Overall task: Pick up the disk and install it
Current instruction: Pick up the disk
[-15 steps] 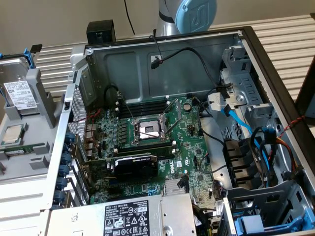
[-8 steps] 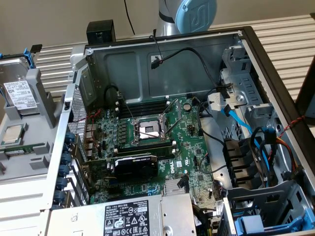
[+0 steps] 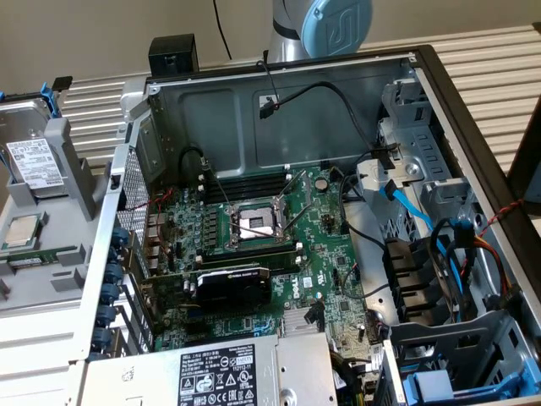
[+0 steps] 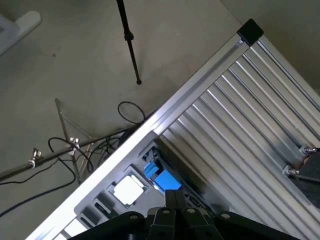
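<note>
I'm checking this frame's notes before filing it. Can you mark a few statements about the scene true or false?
1. The disk sits in a grey holder outside the computer case. True.
2. The gripper grips the disk. False: it is shut on nothing, and the disk lies in its holder.
3. A cooler covers the CPU socket. False: the socket is bare.
4. The power supply lies inside the case. True.
</note>
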### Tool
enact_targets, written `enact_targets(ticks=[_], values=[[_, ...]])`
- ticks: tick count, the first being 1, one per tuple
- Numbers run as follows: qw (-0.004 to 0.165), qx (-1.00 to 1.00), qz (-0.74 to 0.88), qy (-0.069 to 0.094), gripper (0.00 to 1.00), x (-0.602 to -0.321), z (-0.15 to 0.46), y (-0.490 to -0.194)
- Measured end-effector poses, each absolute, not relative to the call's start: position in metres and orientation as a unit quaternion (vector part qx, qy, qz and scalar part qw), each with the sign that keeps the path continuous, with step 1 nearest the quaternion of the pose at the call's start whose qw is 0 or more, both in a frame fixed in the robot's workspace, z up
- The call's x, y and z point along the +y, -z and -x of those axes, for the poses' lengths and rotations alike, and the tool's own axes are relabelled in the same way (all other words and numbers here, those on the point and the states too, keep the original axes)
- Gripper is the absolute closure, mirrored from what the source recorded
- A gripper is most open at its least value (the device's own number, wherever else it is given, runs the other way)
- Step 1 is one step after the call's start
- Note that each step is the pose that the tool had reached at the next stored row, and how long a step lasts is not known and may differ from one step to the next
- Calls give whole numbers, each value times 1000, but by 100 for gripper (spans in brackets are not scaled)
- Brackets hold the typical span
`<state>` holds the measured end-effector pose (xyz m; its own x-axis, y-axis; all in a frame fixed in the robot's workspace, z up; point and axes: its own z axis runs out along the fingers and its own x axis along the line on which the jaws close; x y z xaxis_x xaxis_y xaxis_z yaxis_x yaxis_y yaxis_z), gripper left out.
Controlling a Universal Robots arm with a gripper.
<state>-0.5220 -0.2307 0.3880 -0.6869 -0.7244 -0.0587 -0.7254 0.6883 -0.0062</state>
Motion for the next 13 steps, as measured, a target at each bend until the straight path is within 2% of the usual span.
enact_targets(ticks=[13], values=[[27, 865, 500, -12, 89, -231, 522, -388]])
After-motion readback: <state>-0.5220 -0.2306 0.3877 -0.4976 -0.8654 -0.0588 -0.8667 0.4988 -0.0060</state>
